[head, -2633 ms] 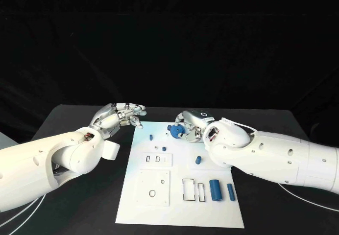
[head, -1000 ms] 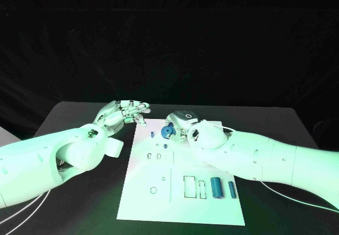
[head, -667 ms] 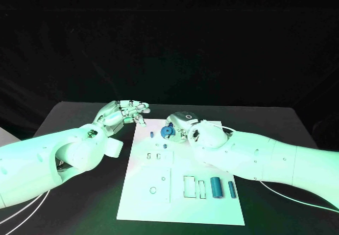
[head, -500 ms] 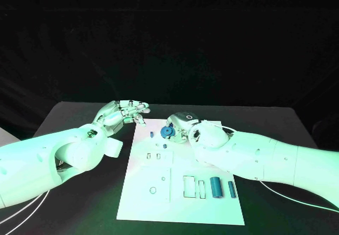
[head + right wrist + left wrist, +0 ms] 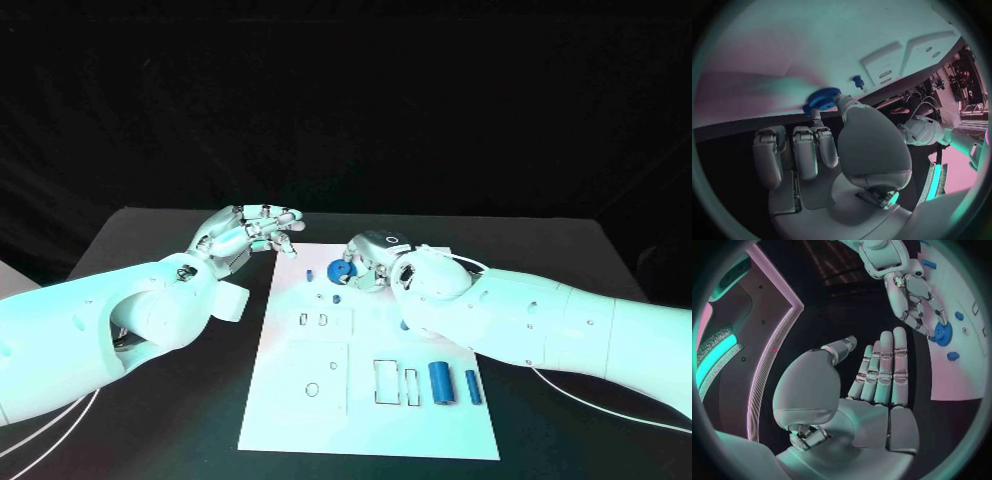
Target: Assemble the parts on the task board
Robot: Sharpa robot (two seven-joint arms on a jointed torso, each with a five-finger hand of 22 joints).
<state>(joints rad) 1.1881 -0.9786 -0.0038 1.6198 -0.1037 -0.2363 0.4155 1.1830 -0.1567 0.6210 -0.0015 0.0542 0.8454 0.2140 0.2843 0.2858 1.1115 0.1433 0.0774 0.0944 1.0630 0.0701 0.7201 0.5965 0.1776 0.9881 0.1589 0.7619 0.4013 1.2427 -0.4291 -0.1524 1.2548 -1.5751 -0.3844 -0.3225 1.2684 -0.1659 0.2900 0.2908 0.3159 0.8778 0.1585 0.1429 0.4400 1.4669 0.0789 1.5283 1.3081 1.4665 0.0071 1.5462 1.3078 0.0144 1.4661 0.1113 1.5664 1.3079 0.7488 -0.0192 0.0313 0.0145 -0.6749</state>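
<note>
One blue gear [image 5: 340, 269] in right robot hand [image 5: 372, 262], near task board [image 5: 289, 400] far edge

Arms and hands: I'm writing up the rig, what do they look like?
Both arms have smooth white rounded shells with small dark screw holes. The left hand and right hand are silver metal, with segmented fingers. Thin pale cables run beside the arms on the black table.

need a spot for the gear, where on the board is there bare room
Bare: the task board near edge, below the slots and two blue cylinders. Crowded: the far end, where the right robot hand holds the blue gear beside small pegs.
</note>
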